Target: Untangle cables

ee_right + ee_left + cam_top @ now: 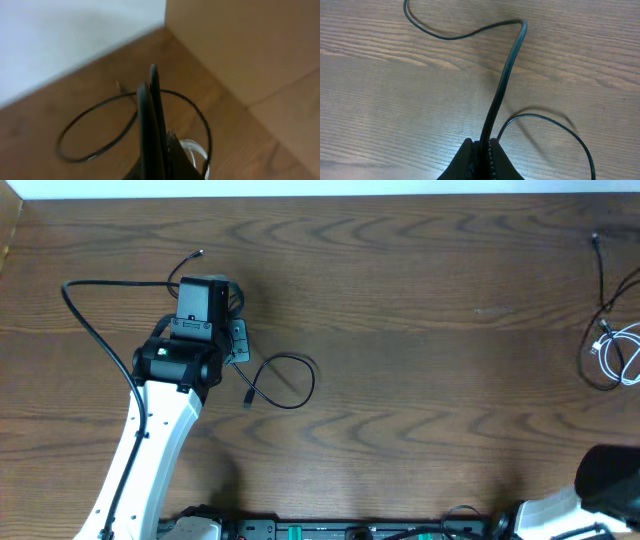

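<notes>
Left wrist view: left gripper (481, 145) clenched on black cable (507, 70) running toward 12 o'clock; its slack loop (535, 115), apparently, lies at 3 o'clock.

A dark brown wood-grain table (420, 300) fills the overhead view under soft, even light. Beyond the table's far edge runs a white strip (330, 188). A tan board (250, 45) rises beside one table corner.

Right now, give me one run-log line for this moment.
left gripper: shut on black cable | right gripper: shut | white cable: far right, beside second black cable
</notes>
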